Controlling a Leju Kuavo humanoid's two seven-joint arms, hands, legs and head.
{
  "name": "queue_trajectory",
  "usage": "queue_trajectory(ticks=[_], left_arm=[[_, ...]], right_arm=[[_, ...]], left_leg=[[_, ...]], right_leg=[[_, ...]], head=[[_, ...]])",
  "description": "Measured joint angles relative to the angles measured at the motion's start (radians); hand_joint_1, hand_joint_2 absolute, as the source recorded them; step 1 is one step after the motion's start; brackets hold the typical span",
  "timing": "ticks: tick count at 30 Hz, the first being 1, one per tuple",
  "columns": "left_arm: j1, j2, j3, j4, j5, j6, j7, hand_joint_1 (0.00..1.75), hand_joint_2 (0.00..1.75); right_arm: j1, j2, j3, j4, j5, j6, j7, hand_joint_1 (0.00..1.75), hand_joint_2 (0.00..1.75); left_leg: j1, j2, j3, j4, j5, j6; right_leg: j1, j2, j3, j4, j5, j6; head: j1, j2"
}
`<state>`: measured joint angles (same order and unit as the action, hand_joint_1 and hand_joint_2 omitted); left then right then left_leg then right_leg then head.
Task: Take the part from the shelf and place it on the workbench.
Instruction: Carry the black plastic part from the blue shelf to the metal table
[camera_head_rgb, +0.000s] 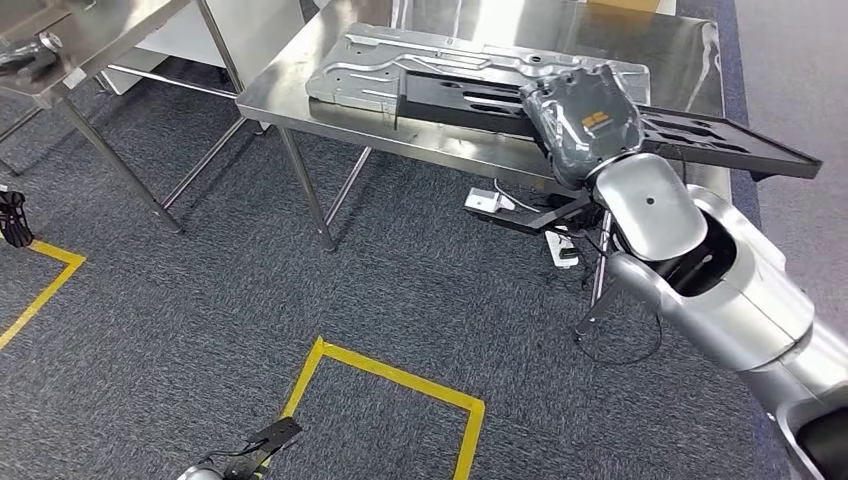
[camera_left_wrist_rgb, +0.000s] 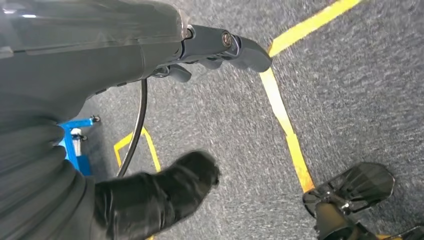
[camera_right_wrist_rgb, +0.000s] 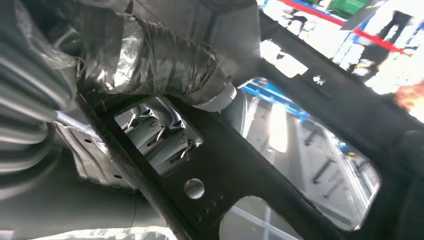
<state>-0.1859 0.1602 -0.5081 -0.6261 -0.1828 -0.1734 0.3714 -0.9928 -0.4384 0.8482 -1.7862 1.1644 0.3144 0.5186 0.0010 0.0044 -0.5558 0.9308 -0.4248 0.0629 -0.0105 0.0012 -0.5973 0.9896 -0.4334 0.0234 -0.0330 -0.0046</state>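
black part (camera_head_rgb: 600, 115) gripped by right hand (camera_head_rgb: 583, 122), thumb (camera_right_wrist_rgb: 165, 65) wrapped over its frame in right wrist view. part held above steel workbench (camera_head_rgb: 300, 75), far end over silver stamped panel (camera_head_rgb: 440, 62), near end overhanging workbench's right edge. left hand (camera_left_wrist_rgb: 220, 47) hung low over grey carpet (camera_head_rgb: 200, 290) beside yellow floor tape (camera_head_rgb: 400, 380), fingers apart, nothing held.

You get even, bright overhead light in the head view; the steel counter (camera_head_rgb: 300, 95) throws white glare near its far edge, and shadows under it are soft. Your left wrist view smears the carpet (camera_left_wrist_rgb: 350, 90) with motion blur. Your right wrist view is dim up close, blown out behind the openings.
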Motion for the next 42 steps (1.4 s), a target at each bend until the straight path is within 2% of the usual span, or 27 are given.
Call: queue_trajectory(ticks=[1,2,4,5,6,7,8,9,10,11,13,14,16,18,19,20,21,22,23,24,25,27,28,29,33,36,42], left_arm=[[-0.003,0.0,-0.001,-0.001,0.001,-0.002,0.0,0.0,1.75],[-0.006,0.0,-0.002,-0.002,0.002,-0.004,0.0,0.0,1.75],[-0.011,0.0,-0.004,-0.002,0.004,-0.008,0.0,0.0,1.75],[-0.012,0.0,-0.005,-0.002,0.005,-0.01,0.0,0.0,1.75],[-0.012,0.0,-0.006,-0.002,0.006,-0.012,0.0,0.0,1.75],[-0.012,0.0,-0.006,-0.002,0.007,-0.013,0.0,0.0,1.75],[-0.012,0.0,-0.006,-0.002,0.008,-0.015,0.0,0.0,1.75],[-0.013,0.003,-0.006,-0.002,0.01,-0.015,0.0,0.0,1.75],[-0.014,0.004,-0.007,-0.002,0.011,-0.016,0.0,0.0,1.75],[-0.014,0.003,-0.007,-0.002,0.013,-0.016,-0.001,0.0,1.75],[-0.018,-0.003,-0.008,-0.002,0.016,-0.016,-0.003,0.0,1.75],[-0.02,-0.005,-0.008,-0.002,0.017,-0.014,-0.004,0.0,1.75],[-0.024,-0.006,-0.008,-0.002,0.016,-0.006,-0.009,0.0,1.75],[-0.025,-0.005,-0.009,-0.002,0.015,0.002,-0.014,0.0,1.75],[-0.024,-0.005,-0.01,-0.002,0.014,0.004,-0.015,0.0,1.75],[-0.022,-0.005,-0.01,-0.002,0.014,0.005,-0.015,0.0,1.75],[-0.021,-0.005,-0.01,-0.001,0.013,0.006,-0.015,0.0,1.75],[-0.021,-0.005,-0.01,-0.001,0.013,0.007,-0.015,0.0,1.75],[-0.021,-0.005,-0.01,-0.001,0.012,0.009,-0.015,0.0,1.75],[-0.023,-0.007,-0.012,-0.001,0.011,0.011,-0.016,0.0,1.75],[-0.025,-0.009,-0.014,-0.001,0.011,0.014,-0.016,0.0,1.75],[-0.026,-0.013,-0.018,0.0,0.011,0.016,-0.016,0.0,1.75],[-0.025,-0.014,-0.018,0.0,0.012,0.016,-0.016,0.0,1.75],[-0.024,-0.015,-0.018,0.0,0.013,0.016,-0.016,0.0,1.75],[-0.024,-0.018,-0.019,0.001,0.016,0.014,-0.018,0.0,1.75],[-0.023,-0.019,-0.02,0.002,0.018,0.013,-0.02,0.0,1.75],[-0.025,-0.017,-0.02,0.007,0.018,0.008,-0.026,0.0,1.75]], right_arm=[[-0.005,0.005,0.006,0.003,0.0,-0.002,-0.001,1.75,1.75],[-0.01,0.009,0.012,0.006,-0.001,-0.004,-0.002,1.75,1.75],[-0.018,0.016,0.027,0.014,-0.003,-0.006,-0.006,1.75,1.75],[-0.019,0.018,0.035,0.019,-0.004,-0.006,-0.008,1.75,1.75],[-0.018,0.021,0.043,0.025,-0.005,-0.006,-0.01,1.75,1.75],[-0.018,0.023,0.05,0.03,-0.006,-0.006,-0.011,1.75,1.75],[-0.019,0.025,0.057,0.036,-0.007,-0.006,-0.012,1.75,1.75],[-0.02,0.027,0.065,0.042,-0.007,-0.007,-0.014,1.75,1.75],[-0.021,0.031,0.071,0.046,-0.007,-0.008,-0.015,1.75,1.75],[-0.022,0.034,0.077,0.051,-0.008,-0.008,-0.016,1.75,1.75],[-0.028,0.04,0.086,0.058,-0.007,-0.009,-0.016,1.75,1.75],[-0.032,0.041,0.09,0.062,-0.006,-0.009,-0.016,1.75,1.75],[-0.039,0.046,0.096,0.066,-0.003,-0.009,-0.013,1.75,1.75],[-0.043,0.053,0.101,0.069,0.001,-0.008,-0.01,1.75,1.75],[-0.043,0.055,0.105,0.071,0.002,-0.008,-0.009,1.75,1.75],[-0.043,0.057,0.108,0.073,0.002,-0.007,-0.009,1.75,1.75],[-0.043,0.059,0.111,0.076,0.002,-0.006,-0.009,1.75,1.75],[-0.043,0.059,0.113,0.077,0.002,-0.004,-0.008,1.75,1.75],[-0.044,0.06,0.114,0.079,0.002,-0.002,-0.008,1.75,1.75],[-0.046,0.06,0.115,0.081,0.001,0.001,-0.007,1.75,1.75],[-0.048,0.06,0.115,0.082,0.001,0.005,-0.006,1.75,1.75],[-0.049,0.059,0.115,0.084,-0.002,0.009,-0.005,1.75,1.75],[-0.048,0.059,0.115,0.085,-0.003,0.01,-0.004,1.75,1.75],[-0.046,0.059,0.116,0.085,-0.004,0.009,-0.004,1.75,1.75],[-0.048,0.056,0.117,0.089,-0.006,0.009,-0.004,1.75,1.75],[-0.049,0.056,0.119,0.092,-0.006,0.009,-0.004,1.75,1.75],[-0.049,0.056,0.125,0.098,-0.01,0.009,-0.005,1.75,1.75]], left_leg=[[0.005,0.002,0.023,-0.035,0.013,0.0],[0.011,0.004,0.039,-0.057,0.022,-0.004],[0.02,0.006,0.05,-0.067,0.021,-0.015],[0.027,0.006,0.051,-0.062,0.015,-0.024],[0.036,0.006,0.051,-0.055,0.007,-0.036],[0.047,0.006,0.051,-0.042,-0.003,-0.049],[0.059,0.005,0.05,-0.024,-0.017,-0.065],[0.07,0.004,0.047,-0.009,-0.03,-0.081],[0.078,0.004,0.046,0.003,-0.04,-0.096],[0.083,0.006,0.047,0.005,-0.045,-0.109],[0.09,0.01,0.06,-0.013,-0.041,-0.128],[0.092,0.011,0.067,-0.022,-0.043,-0.134],[0.091,0.01,0.051,0.017,-0.064,-0.134],[0.083,0.006,-0.028,0.152,-0.109,-0.127],[0.08,0.005,-0.077,0.226,-0.127,-0.128],[0.079,0.004,-0.117,0.274,-0.128,-0.129],[0.079,0.004,-0.14,0.285,-0.11,-0.13],[0.08,0.004,-0.143,0.257,-0.072,-0.131],[0.082,0.004,-0.132,0.203,-0.029,-0.135],[0.082,0.001,-0.118,0.158,-0.003,-0.141],[0.082,-0.003,-0.11,0.126,0.01,-0.14],[0.078,-0.009,-0.118,0.125,-0.003,-0.126],[0.078,-0.01,-0.124,0.127,-0.003,-0.115],[0.079,-0.01,-0.128,0.129,-0.002,-0.11],[0.079,-0.026,-0.137,0.128,0.002,-0.102],[0.075,-0.036,-0.139,0.128,0.001,-0.093],[0.068,-0.04,-0.138,0.127,-0.001,-0.086]], right_leg=[[0.001,0.001,-0.008,0.021,-0.012,0.002],[-0.002,0.002,-0.032,0.067,-0.033,0.004],[-0.012,0.003,-0.099,0.183,-0.071,0.017],[-0.02,0.002,-0.123,0.215,-0.071,0.026],[-0.029,0.002,-0.129,0.212,-0.054,0.037],[-0.039,-0.001,-0.116,0.172,-0.02,0.051],[-0.049,-0.004,-0.091,0.111,0.014,0.067],[-0.05,-0.005,-0.064,0.058,0.036,0.079],[-0.048,-0.004,-0.042,0.017,0.048,0.08],[-0.04,-0.001,-0.029,-0.002,0.047,0.073],[-0.026,0.008,-0.018,-0.013,0.044,0.04],[-0.026,0.009,-0.01,-0.024,0.045,0.026],[-0.032,0.009,0.016,-0.052,0.046,0.004],[-0.037,0.006,0.033,-0.064,0.04,-0.008],[-0.038,0.005,0.037,-0.062,0.035,-0.009],[-0.04,0.006,0.04,-0.058,0.028,-0.008],[-0.043,0.007,0.043,-0.051,0.019,-0.003],[-0.049,0.008,0.046,-0.04,0.009,0.006],[-0.056,0.01,0.047,-0.025,-0.005,0.018],[-0.06,0.012,0.043,-0.009,-0.018,0.032],[-0.062,0.014,0.034,0.01,-0.029,0.045],[-0.061,0.018,0.018,0.029,-0.041,0.063],[-0.062,0.019,0.016,0.029,-0.043,0.066],[-0.064,0.019,0.021,0.021,-0.045,0.066],[-0.063,0.016,0.041,-0.015,-0.041,0.061],[-0.061,0.014,0.047,-0.023,-0.036,0.059],[-0.062,0.012,0.045,-0.02,-0.035,0.069]], head=[[0.001,0.0],[0.003,0.0],[0.005,0.0],[0.005,0.0],[0.004,0.0],[0.004,0.0],[0.003,0.0],[0.004,0.0],[0.003,0.0],[0.003,0.0],[0.002,0.0],[0.001,0.0],[-0.006,0.0],[-0.011,0.0],[-0.012,0.0],[-0.013,0.0],[-0.013,0.0],[-0.013,0.0],[-0.013,0.0],[-0.016,0.0],[-0.02,0.0],[-0.02,0.0],[-0.016,0.0],[-0.01,0.0],[-0.001,0.0],[-0.001,0.0],[-0.002,0.0]])
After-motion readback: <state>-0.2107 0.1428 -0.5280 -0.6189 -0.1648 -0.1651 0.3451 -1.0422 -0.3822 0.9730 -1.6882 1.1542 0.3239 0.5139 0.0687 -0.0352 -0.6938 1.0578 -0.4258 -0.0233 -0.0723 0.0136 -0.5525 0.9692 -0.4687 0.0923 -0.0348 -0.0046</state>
